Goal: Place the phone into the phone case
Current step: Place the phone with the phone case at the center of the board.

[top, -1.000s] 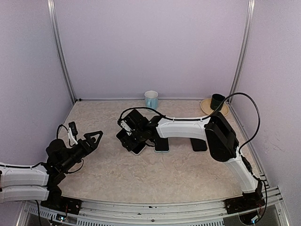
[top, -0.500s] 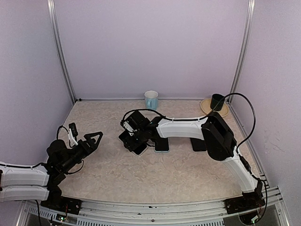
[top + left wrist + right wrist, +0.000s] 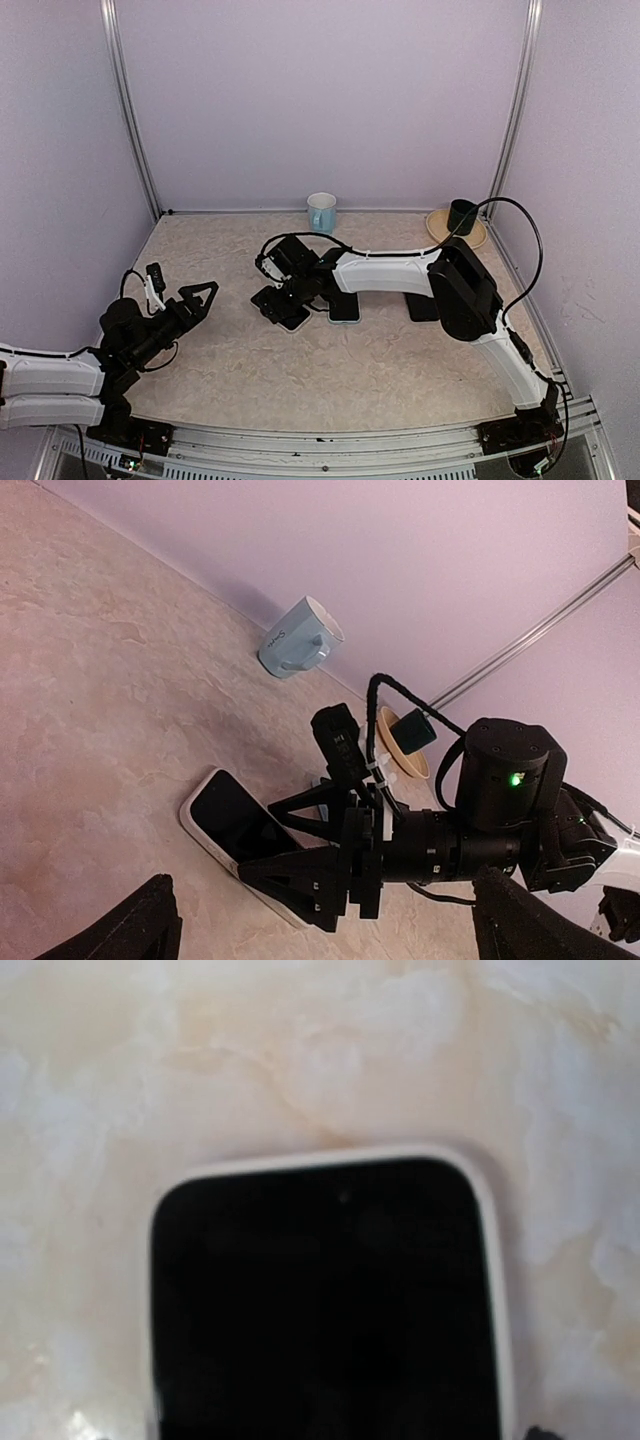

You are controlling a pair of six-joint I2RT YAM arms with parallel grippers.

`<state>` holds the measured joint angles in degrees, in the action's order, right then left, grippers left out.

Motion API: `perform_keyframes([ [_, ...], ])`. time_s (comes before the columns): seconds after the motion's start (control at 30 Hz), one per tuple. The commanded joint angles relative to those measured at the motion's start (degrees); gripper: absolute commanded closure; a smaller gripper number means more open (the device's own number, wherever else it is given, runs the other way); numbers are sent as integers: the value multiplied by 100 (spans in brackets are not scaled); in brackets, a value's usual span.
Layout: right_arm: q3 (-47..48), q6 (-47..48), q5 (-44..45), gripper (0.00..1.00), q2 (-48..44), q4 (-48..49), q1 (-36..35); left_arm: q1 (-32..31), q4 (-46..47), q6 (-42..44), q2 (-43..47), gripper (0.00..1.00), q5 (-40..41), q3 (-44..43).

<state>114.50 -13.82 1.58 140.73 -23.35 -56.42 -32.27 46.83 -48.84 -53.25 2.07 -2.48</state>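
A phone [image 3: 228, 818] with a black screen lies flat on the table inside a white phone case [image 3: 200, 832], whose rim shows all round it. My right gripper [image 3: 256, 845] hangs low over it, open, one finger on each long side. In the top view the phone [image 3: 294, 320] peeks out beneath the right gripper [image 3: 278, 300] at mid table. The right wrist view shows only the dark screen [image 3: 320, 1300], the white rim [image 3: 495, 1260] and the table top around them. My left gripper [image 3: 197, 298] stands open and empty, well to the left of the phone.
A dark slab with a pale blue edge [image 3: 344, 308] and a black slab [image 3: 424, 307] lie right of the phone, under the right arm. A light blue mug [image 3: 321, 212] stands by the back wall. A tan plate [image 3: 440, 228] at back right carries a dark cup [image 3: 462, 214].
My right gripper's jaws have spread wider over the phone and the wrist has shifted slightly. The left arm has barely moved.
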Motion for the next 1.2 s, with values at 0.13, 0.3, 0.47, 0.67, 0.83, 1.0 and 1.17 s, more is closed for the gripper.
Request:
perform_keyframes([
  [0.13,87,-86,-139,6,9,192,44,37,85,-26,23,1,84,107],
  [0.3,-319,-166,-150,5,-234,256,69,37,-64,-28,14,1,107,64],
  [0.47,-954,-199,-143,5,-623,401,88,37,-363,-110,-122,1,183,-64],
  [0.67,-1705,-176,-420,1,-1181,525,88,29,-637,-268,-500,1,321,-235],
  [0.83,-2230,-97,-834,1,-1598,643,75,19,-510,-335,-929,1,268,-360],
  [1.0,-2341,67,-1250,0,-1606,695,-18,-29,-558,-368,-1246,1,278,-561],
  [1.17,-2129,157,-1652,0,-1369,748,-174,-51,-888,-414,-1346,1,390,-771],
])
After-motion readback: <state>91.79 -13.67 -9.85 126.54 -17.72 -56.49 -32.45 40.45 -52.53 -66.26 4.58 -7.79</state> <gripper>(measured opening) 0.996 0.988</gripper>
